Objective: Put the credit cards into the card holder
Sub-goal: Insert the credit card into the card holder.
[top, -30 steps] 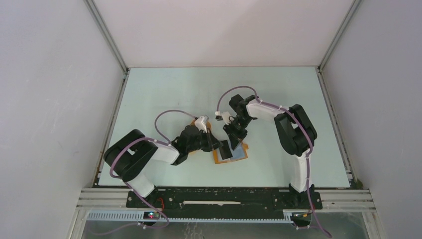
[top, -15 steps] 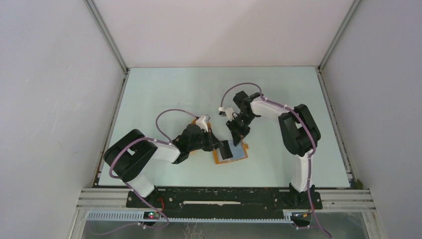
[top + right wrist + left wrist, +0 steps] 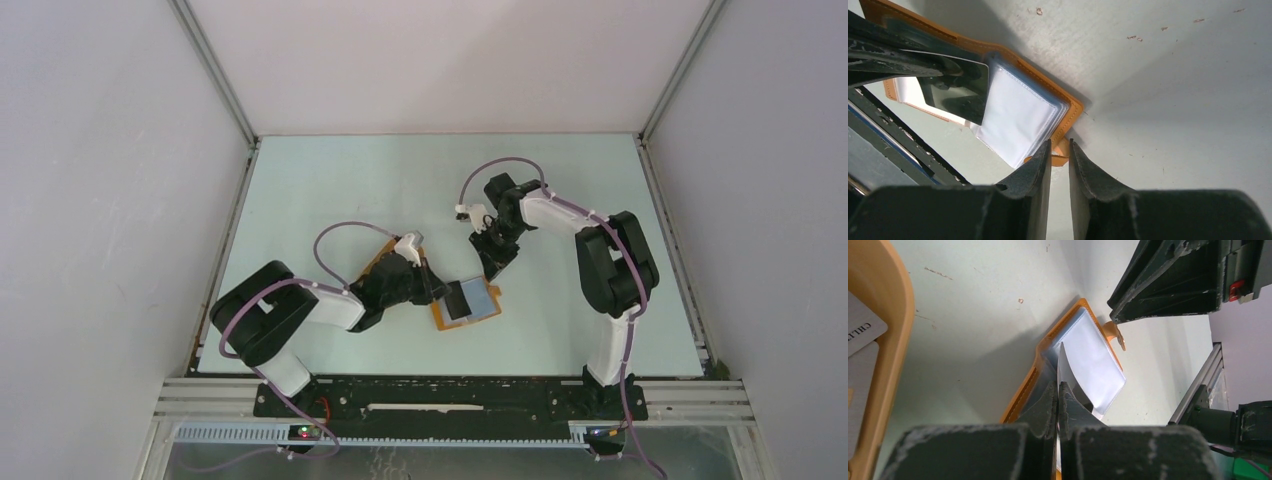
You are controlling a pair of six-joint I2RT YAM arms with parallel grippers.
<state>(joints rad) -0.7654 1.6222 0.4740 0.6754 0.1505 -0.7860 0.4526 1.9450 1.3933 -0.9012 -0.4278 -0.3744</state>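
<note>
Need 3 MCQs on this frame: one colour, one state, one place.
1. Colour of the wallet outer edge? A blue, B orange, C green
2. State of the left gripper? A wide open, B shut on a dark card, C out of view
3. Where do the printed cards lie? A in the wallet, B in the left gripper, C in the tray

1B: both wrist views show an orange rim.
2B: the fingers meet on a dark card.
3C: printed cards sit inside the tray's rim.
</note>
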